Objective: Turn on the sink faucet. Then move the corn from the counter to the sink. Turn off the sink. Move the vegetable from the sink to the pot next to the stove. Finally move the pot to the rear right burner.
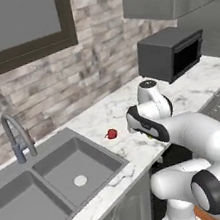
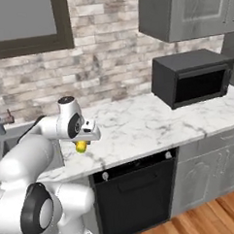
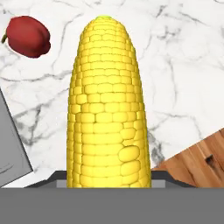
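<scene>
The yellow corn [image 3: 108, 105] stands up from between my fingers and takes up the middle of the hand view. It hangs under my gripper [image 2: 82, 143], just above the front edge of the white marble counter [image 2: 138, 122]. The jaws are shut on the corn. To the left lies the dark double sink [image 1: 55, 192], with the grey gooseneck faucet [image 1: 14, 133] behind it. I see no water running. The faucet's red-tipped lever [image 2: 9, 116] shows at the left edge of the right base view. The pot and the stove are out of view.
A small red object [image 1: 111, 133] lies on the counter between the sink and my hand. A black microwave [image 2: 192, 76] stands at the back right. A dark dishwasher front [image 2: 133, 196] sits below the counter, with wood floor [image 3: 197, 162] beyond the edge.
</scene>
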